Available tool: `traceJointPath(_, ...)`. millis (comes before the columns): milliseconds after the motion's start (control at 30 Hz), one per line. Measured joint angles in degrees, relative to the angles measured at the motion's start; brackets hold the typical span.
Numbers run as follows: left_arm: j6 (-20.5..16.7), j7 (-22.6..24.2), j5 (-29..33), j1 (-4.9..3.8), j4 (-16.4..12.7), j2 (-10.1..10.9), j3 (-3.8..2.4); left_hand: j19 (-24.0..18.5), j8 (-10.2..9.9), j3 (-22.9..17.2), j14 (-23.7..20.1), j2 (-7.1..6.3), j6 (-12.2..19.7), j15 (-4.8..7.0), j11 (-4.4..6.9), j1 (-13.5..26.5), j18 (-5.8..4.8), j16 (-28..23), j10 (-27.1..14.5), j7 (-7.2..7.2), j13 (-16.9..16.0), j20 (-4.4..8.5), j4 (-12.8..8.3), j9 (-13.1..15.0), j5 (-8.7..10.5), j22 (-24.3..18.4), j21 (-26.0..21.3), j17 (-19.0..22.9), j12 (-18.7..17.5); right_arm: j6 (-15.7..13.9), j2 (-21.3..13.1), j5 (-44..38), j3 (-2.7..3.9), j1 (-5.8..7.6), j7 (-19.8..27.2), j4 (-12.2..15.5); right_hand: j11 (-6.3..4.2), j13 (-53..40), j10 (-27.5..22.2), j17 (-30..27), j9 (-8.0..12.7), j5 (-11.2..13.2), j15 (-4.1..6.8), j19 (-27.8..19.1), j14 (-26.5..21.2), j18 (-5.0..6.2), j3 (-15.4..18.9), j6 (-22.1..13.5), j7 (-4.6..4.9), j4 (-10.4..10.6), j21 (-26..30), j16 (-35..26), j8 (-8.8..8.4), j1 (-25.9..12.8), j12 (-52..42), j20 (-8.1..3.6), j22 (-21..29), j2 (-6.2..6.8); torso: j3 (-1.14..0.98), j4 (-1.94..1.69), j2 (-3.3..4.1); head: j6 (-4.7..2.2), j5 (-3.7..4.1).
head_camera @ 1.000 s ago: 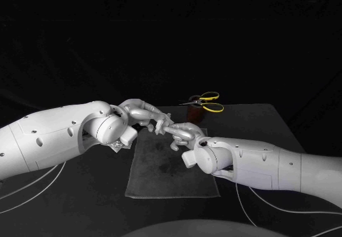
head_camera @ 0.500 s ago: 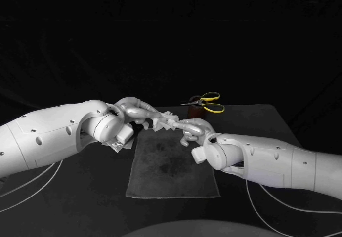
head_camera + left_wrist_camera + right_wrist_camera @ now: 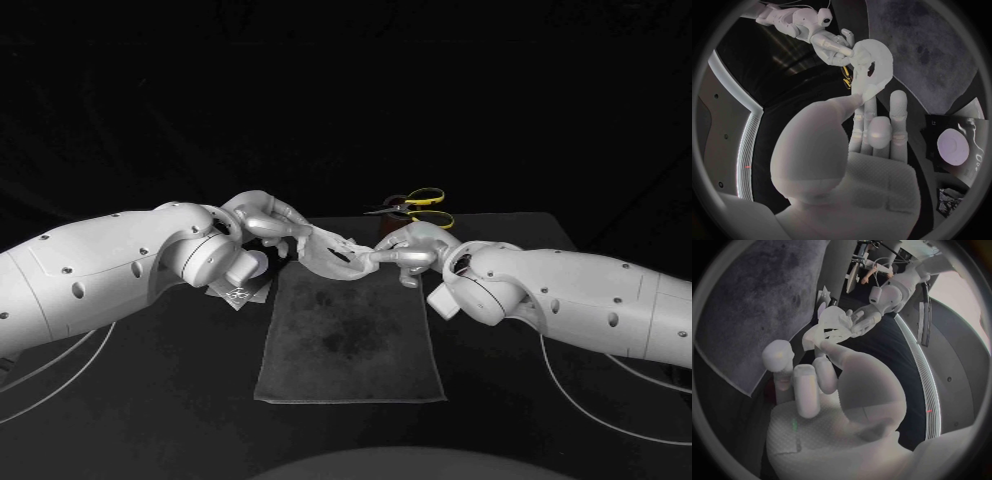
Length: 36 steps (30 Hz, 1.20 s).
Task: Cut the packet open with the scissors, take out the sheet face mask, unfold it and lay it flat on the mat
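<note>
Both left hand (image 3: 274, 228) and right hand (image 3: 411, 246) grip the mask (image 3: 336, 258) (packet (image 3: 240, 293) lies aside).

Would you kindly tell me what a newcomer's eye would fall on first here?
The left robot hand and right robot hand meet above the far end of the grey mat, holding the pale face mask between them. Behind them, yellow-handled scissors sit near the far edge of the table.
</note>
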<state>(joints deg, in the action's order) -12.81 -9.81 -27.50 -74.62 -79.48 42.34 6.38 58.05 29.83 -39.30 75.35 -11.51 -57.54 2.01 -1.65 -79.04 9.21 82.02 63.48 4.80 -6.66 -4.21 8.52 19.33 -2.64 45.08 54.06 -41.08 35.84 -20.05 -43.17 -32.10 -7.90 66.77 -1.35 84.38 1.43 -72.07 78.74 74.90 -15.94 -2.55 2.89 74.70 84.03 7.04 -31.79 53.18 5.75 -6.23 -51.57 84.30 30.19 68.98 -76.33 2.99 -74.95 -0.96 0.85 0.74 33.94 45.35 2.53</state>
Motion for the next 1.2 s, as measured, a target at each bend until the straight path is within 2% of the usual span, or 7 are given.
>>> traceJointPath(100,0.0,0.2,-0.7,0.0,0.1,0.1,0.0,0.0,0.0,0.0,0.0,0.0,0.0,0.0,0.0,0.0,0.0,0.0,0.0,0.0,0.0,0.0,0.0,0.0,0.0,0.0,0.0,0.0,0.0,1.7,-0.7,-6.1,-0.02,1.22,-2.5,0.4,-0.51,-0.2,0.5,0.0,0.0,0.0,0.0,0.0,0.0,-0.01,0.0,0.2,-0.25,0.0,-0.4,0.0,0.0,-0.3,-0.1,0.0,0.0,0.3,-0.01,-0.02,0.03,-0.01,0.01)
traceJointPath(333,0.3,0.6,-1.9,0.0,0.2,0.1,0.0,0.0,0.0,-0.2,0.0,-0.06,0.0,0.0,0.0,0.0,0.0,0.0,0.0,0.01,0.0,0.0,-0.2,0.0,0.03,-0.1,0.0,0.1,0.0,4.6,-1.1,-17.9,-0.03,3.98,-6.5,1.1,-0.62,-0.6,1.0,0.0,0.0,0.1,0.0,0.4,0.0,-0.05,-0.4,0.3,-0.32,-0.4,-0.9,0.0,0.0,-0.5,-0.3,-0.01,0.0,0.46,0.01,-0.08,0.07,0.0,0.12)
traceJointPath(633,0.3,1.0,-2.6,0.0,0.2,0.4,0.01,0.0,0.0,-0.2,0.0,-0.07,0.1,0.0,0.0,0.0,0.0,0.0,0.0,0.09,0.0,0.0,-0.2,0.0,0.22,-0.2,0.0,0.1,0.0,8.5,-1.4,-28.8,-0.08,7.16,-11.0,1.9,-1.04,-1.1,1.8,0.1,0.0,0.2,0.19,0.6,-0.2,-0.37,-0.4,0.5,-0.54,-0.4,-1.8,0.0,0.01,-0.7,-0.6,-0.21,0.0,0.7,0.08,-0.13,0.07,0.07,0.13)
traceJointPath(700,0.3,1.0,-2.6,0.01,0.2,0.5,0.01,0.0,0.0,-0.2,0.0,-0.07,0.1,0.0,0.0,0.0,0.0,0.0,0.0,0.09,0.0,0.0,-0.2,0.0,0.18,-0.2,0.0,0.1,0.0,9.3,-1.5,-30.5,-0.08,7.63,-12.2,2.1,-1.14,-1.2,1.9,0.1,0.0,0.2,0.19,0.6,-0.2,-0.4,-1.4,0.6,-0.63,-1.4,-1.8,0.0,0.01,-0.9,-0.6,-0.22,0.0,0.92,0.1,-0.13,0.05,0.05,0.21)
traceJointPath(933,0.2,1.0,-1.6,0.14,0.0,1.1,0.02,0.0,0.0,-0.2,0.0,-0.15,0.1,0.0,0.0,0.0,-0.01,0.0,0.0,0.08,0.0,0.0,-0.2,0.0,0.01,0.0,0.0,0.1,0.0,11.1,-2.1,-32.9,-0.29,8.22,-15.6,2.6,-1.33,-1.3,2.1,0.1,0.0,-0.1,0.19,0.6,-0.2,-0.43,-1.4,0.7,-0.75,-1.4,-1.8,0.0,0.01,-1.1,-0.6,-0.22,0.0,1.14,0.12,-0.13,0.03,-0.1,0.25)
traceJointPath(1200,0.3,0.6,0.5,0.7,-0.7,1.9,0.28,0.0,-0.1,-0.2,0.0,-0.3,0.2,0.0,0.0,0.2,-0.01,0.0,0.0,0.0,0.0,0.0,-0.2,0.0,0.01,0.0,0.0,0.0,0.0,11.2,-2.6,-33.4,-0.33,8.38,-17.7,3.3,-1.33,-1.4,2.1,0.0,0.0,-0.1,0.42,0.8,0.0,-0.44,-1.6,0.9,-0.83,-1.6,-2.0,0.0,0.22,-1.3,-0.8,-0.09,0.0,1.35,0.05,-0.1,0.04,-0.19,0.26)
